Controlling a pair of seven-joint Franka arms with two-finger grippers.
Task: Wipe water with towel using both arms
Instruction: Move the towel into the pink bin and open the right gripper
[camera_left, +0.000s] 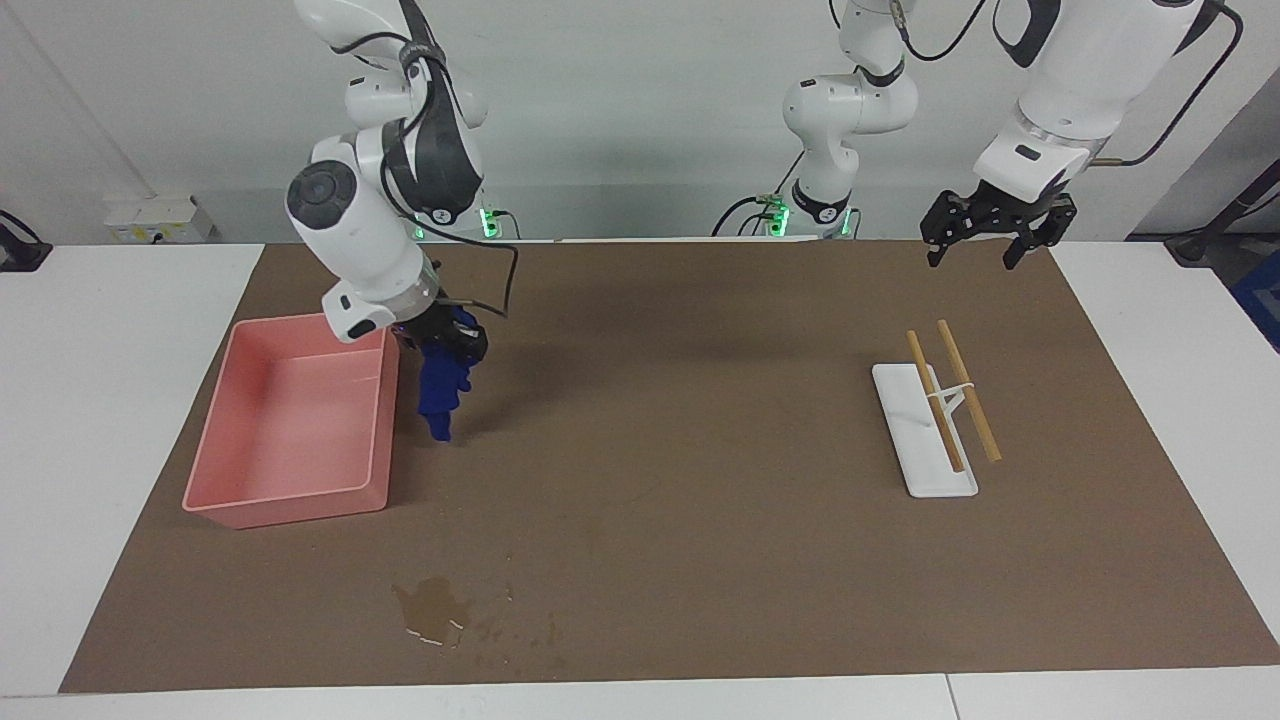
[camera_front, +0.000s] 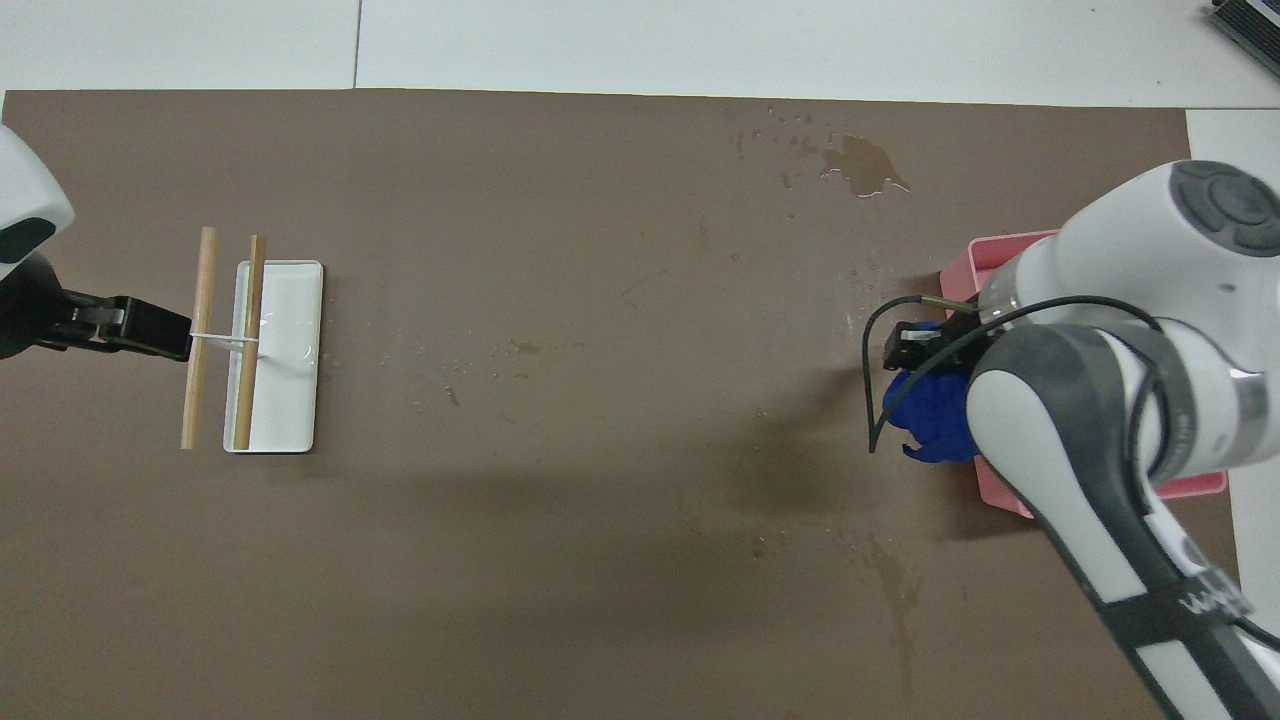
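The only writing in view is a few white letters on the dark grey band of the right arm, cut off at the edge and not readable as a word. That arm's smooth white shell ends in the right gripper, whose black fingers are pinched tight on the towel; the deep blue cloth hangs below the fingertips in soft, crumpled folds, clear of the matte brown mat and just beside the wall of the pink plastic tray, a rigid rectangular bin with rounded corners. The water shows as faint darker specks on the mat, some near those fingers, others toward the left arm's end. A larger glossy puddle lies farther from the robots. The left gripper waits with fingers spread wide, holding nothing, over the mat's edge near a flat white tray carrying two tied wooden sticks.
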